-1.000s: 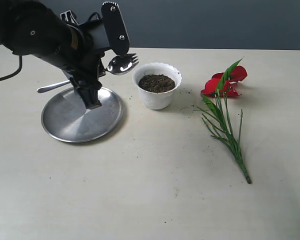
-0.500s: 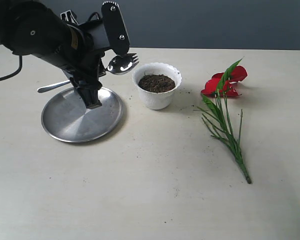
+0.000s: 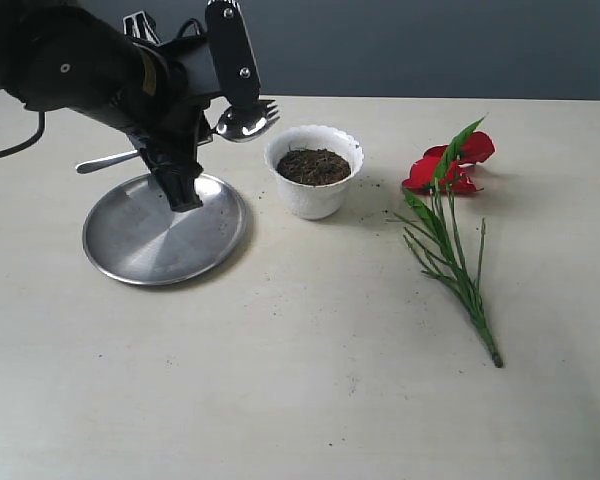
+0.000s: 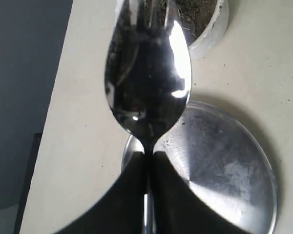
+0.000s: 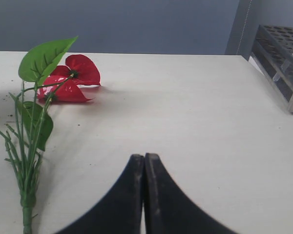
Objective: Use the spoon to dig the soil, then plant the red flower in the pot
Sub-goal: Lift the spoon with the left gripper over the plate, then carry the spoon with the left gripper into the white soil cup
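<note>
Left gripper (image 4: 149,168) clamps the slim silver spoon (image 4: 149,73) near the white scalloped ceramic pot (image 3: 315,198); dark crumbly soil (image 3: 313,166) seemingly undug, red artificial flower (image 3: 450,170) unplanted, right gripper (image 5: 144,163) closed, empty.

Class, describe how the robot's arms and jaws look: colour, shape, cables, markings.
The left arm is bulky and matte black, with silver screws on a flat rounded panel and a black cable. Both pairs of jaws are black, curved, tapering blades.
</note>
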`<control>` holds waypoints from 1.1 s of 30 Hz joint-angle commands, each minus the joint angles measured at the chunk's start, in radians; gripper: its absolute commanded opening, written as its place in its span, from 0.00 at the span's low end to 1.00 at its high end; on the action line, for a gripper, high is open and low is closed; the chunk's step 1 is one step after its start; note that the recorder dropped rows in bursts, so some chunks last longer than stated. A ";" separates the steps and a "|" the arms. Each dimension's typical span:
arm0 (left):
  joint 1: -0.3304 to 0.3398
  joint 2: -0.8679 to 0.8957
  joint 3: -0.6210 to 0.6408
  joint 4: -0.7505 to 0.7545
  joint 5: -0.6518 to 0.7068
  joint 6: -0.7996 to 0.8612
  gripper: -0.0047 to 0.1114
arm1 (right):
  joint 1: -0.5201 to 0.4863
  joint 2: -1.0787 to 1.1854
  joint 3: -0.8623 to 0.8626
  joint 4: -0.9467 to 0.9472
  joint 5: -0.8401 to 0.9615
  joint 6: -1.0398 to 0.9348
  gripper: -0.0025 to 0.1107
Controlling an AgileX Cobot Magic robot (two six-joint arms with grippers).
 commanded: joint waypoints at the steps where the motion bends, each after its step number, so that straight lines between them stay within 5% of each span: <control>1: -0.004 -0.008 -0.006 0.037 -0.049 -0.001 0.04 | -0.003 -0.003 0.005 -0.002 -0.012 -0.001 0.02; 15: -0.004 -0.008 -0.006 0.376 0.034 0.092 0.04 | -0.003 -0.003 0.005 0.000 -0.012 -0.001 0.02; 23: -0.178 -0.004 -0.006 0.959 0.185 0.133 0.04 | -0.003 -0.003 0.005 0.000 -0.012 -0.001 0.02; 27: -0.222 0.078 -0.006 1.180 0.342 0.327 0.04 | -0.003 -0.003 0.005 0.000 -0.012 -0.001 0.02; 31: -0.243 0.179 -0.006 1.409 0.419 0.329 0.04 | -0.003 -0.003 0.005 0.000 -0.012 -0.001 0.02; 33: -0.250 0.204 -0.006 1.409 0.414 0.334 0.04 | -0.003 -0.003 0.005 0.000 -0.012 -0.001 0.02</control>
